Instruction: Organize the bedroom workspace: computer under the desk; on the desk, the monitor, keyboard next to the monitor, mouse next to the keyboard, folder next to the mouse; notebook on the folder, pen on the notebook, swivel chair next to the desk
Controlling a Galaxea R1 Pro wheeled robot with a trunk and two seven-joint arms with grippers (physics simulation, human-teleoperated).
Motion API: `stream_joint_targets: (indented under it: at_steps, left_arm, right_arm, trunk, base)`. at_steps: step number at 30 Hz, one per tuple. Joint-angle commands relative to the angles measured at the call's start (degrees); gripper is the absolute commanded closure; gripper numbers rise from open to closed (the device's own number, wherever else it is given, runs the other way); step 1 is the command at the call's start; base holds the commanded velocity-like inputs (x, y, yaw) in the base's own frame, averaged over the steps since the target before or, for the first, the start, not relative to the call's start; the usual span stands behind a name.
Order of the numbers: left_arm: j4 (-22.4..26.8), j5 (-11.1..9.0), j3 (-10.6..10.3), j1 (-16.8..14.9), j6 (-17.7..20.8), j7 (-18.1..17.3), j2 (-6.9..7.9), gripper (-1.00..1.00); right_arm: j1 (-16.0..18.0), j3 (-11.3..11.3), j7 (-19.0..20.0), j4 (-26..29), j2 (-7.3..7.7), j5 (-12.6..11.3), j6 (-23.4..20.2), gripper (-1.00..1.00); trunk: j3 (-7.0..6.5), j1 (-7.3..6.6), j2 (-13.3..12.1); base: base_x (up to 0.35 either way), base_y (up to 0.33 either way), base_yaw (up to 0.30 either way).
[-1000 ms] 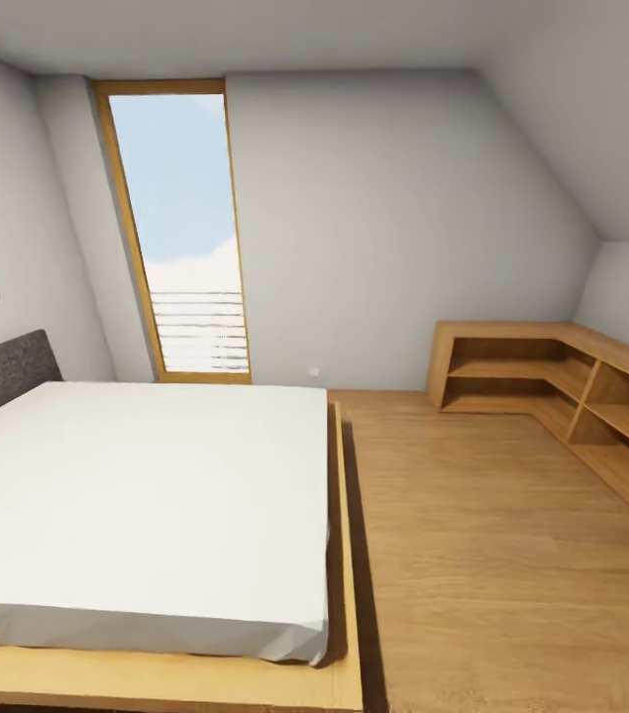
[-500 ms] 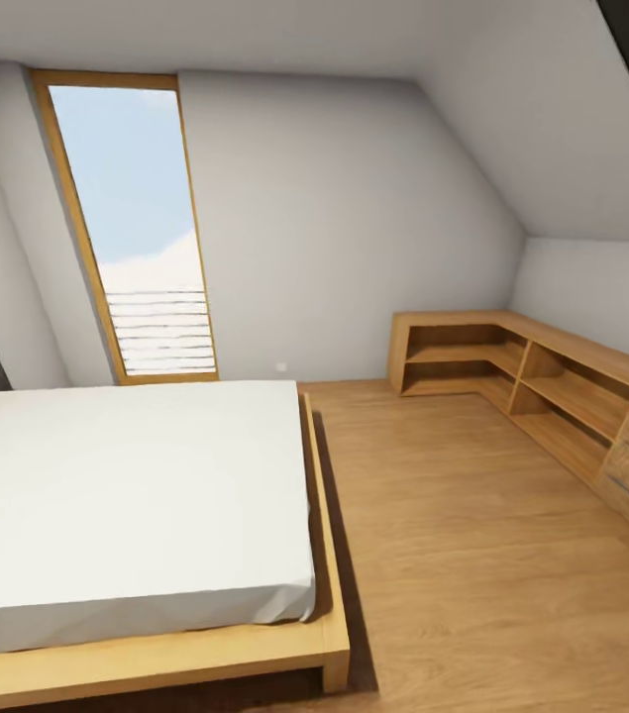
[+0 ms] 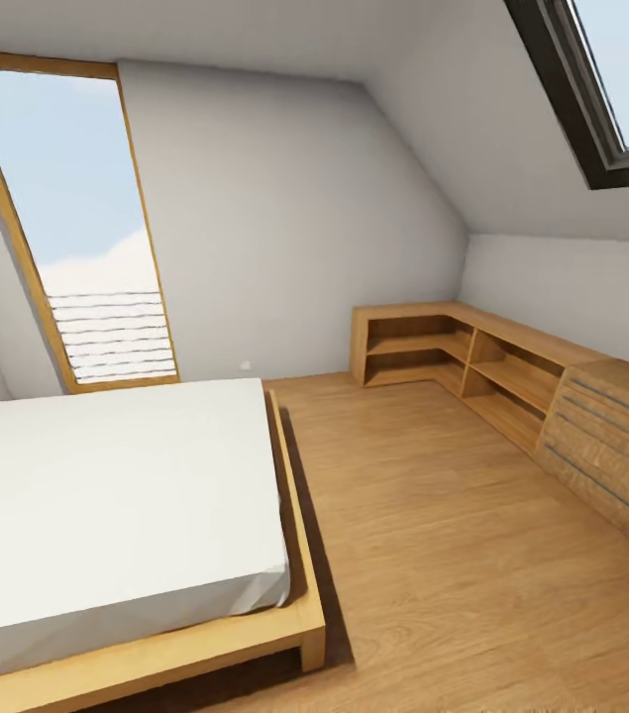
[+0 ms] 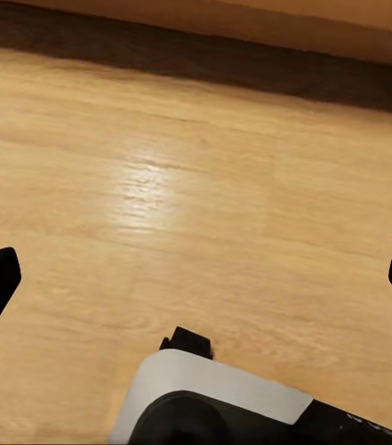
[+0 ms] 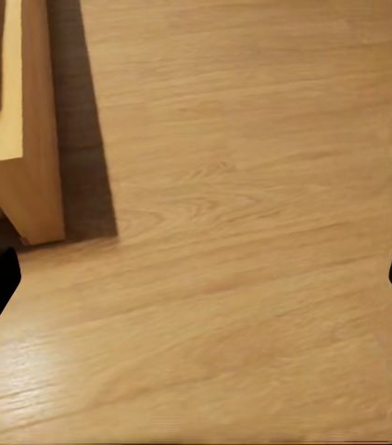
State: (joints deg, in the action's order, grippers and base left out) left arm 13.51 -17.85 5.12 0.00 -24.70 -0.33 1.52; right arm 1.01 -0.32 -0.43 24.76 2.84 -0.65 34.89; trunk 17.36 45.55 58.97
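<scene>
The head camera has swung rightward: bed point(image 3: 106, 495) slid to 8 o'clock, tall window point(image 3: 76, 228) to 10, shelving point(image 3: 453, 356) to 3, drawer unit point(image 3: 611, 446) and skylight point(image 3: 611, 79) newly entering. The robot seems to be scanning; desk unseen. Left gripper point(image 4: 196, 278) and right gripper point(image 5: 196, 278) spread wide, empty, over the floor point(image 3: 472, 555).

A light wood floor point(image 3: 453, 555) carries a low wooden bed frame point(image 3: 299, 609) with a white mattress point(image 3: 106, 495), an open corner shelf unit point(image 3: 443, 352) against the walls, and a slatted drawer unit point(image 3: 611, 456) beside it.
</scene>
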Motion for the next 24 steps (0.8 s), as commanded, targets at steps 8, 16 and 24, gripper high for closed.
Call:
stream_joint_targets:
  at_steps: [8,16,24]
  left_arm:
    - [-0.29,0.10,0.16,0.00,-0.09,-0.03,-0.03,-1.00]
    - [-0.32,0.10,0.15,0.00,-0.09,-0.03,-0.03,-1.00]
    - [-0.32,0.03,0.15,0.00,-0.09,0.12,0.03,-1.00]
  right_arm:
    - [0.09,-0.19,-0.10,0.01,0.02,-0.65,0.18,-1.00]
    - [0.10,-0.20,-0.10,0.02,-0.03,-0.79,0.28,-1.00]
    - [0.08,-0.17,-0.03,-0.05,-0.05,-0.71,0.41,-1.00]
  trunk:
    - [0.11,0.00,0.04]
    - [0.20,0.00,0.04]
    - [0.40,0.00,0.04]
  base:
    - [-0.003,0.002,-0.263]
    - [0.000,0.000,-0.260]
    - [0.000,0.000,-0.252]
